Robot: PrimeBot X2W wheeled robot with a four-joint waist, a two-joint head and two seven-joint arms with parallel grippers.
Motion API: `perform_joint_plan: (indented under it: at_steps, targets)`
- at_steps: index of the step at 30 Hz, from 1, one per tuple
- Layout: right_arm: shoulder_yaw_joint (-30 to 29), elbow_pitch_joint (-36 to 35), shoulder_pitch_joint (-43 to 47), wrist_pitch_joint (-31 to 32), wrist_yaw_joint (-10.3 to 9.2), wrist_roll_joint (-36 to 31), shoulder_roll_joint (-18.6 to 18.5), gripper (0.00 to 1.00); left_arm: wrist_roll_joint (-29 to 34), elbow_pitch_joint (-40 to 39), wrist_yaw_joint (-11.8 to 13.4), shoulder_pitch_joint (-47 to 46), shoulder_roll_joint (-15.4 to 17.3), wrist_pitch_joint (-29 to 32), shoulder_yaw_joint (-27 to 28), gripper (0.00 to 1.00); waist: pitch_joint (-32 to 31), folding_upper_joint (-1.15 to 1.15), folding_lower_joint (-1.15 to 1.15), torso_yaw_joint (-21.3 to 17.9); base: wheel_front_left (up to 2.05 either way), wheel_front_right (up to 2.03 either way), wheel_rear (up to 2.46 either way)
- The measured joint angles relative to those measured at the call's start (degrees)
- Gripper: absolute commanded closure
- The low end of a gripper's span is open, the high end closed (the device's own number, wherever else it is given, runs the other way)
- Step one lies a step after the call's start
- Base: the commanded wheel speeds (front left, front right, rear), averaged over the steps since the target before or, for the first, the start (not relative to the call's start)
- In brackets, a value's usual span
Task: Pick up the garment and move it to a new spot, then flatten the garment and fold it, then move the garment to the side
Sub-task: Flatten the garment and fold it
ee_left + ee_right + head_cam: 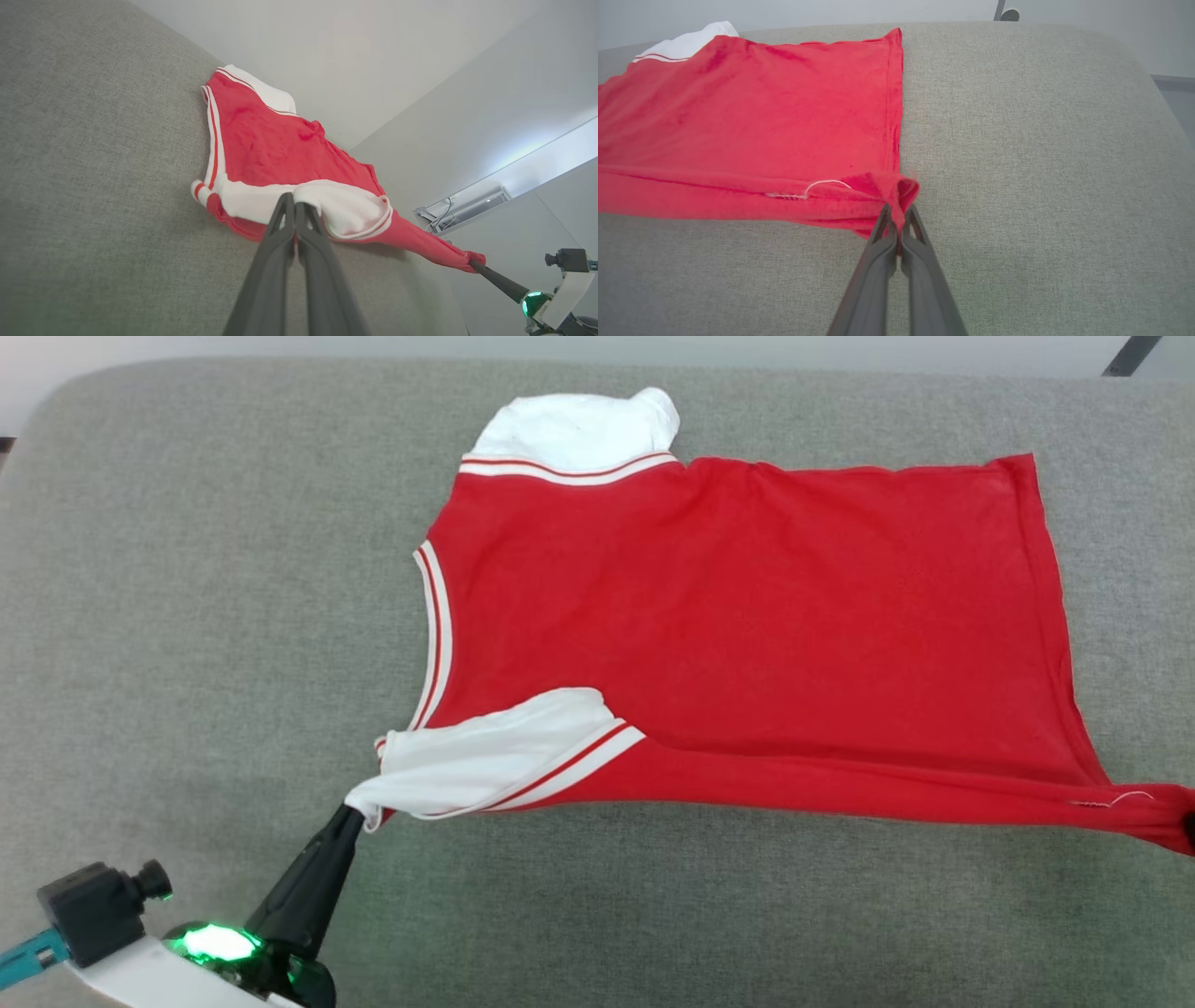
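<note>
Pinch grips on two near corners of the red jersey

Fingers of the left gripper are pressed together on the edge of the white sleeve, and the arm slants up from the lower left. The right gripper is clamped on the bunched hem corner. The near edge is taut between them, and the rest lies flat on the grey cushion.

The left claw, lower left in the head view, has long tapering dark fingers, a green light at their base, white casing, a black camera and a teal bracket.
</note>
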Motion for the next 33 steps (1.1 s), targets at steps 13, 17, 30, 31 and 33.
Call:
perform_joint_plan:
  at_steps: [13,17,30,31,33]
  targets:
    - [4.48,8.72,-11.9,0.36,0.0,0.83,-1.8,1.0,2.33,4.35,0.0,-11.6,0.64,-0.14,-4.11,1.0,1.9,0.0,0.0,-0.76,0.0,0.0,0.0]
    - [5.71,13.18,-17.03,-0.8,0.0,0.71,-2.49,1.0,1.26,6.92,0.0,-16.89,0.16,-0.13,-4.9,1.0,2.95,0.0,0.0,-0.7,0.0,0.0,0.0]
    - [7.25,26.91,-22.83,-6.65,0.0,-0.63,-3.33,1.0,0.87,20.59,0.0,-25.27,-4.15,-0.14,-10.28,1.0,6.65,0.0,0.0,-0.43,0.0,0.0,0.0]
    - [7.44,27.99,-23.14,-7.09,0.0,-0.67,-3.32,1.0,1.01,21.73,0.0,-25.53,-4.3,-0.13,-10.57,1.0,6.86,0.0,0.0,-0.47,0.0,0.0,0.0]
    - [8.32,29.6,-23.71,-8.03,0.0,-1.07,-3.39,1.0,1.98,23.81,0.0,-26.22,-4.25,-0.14,-11.33,1.0,7.21,0.0,0.0,-0.5,0.0,0.0,0.0]
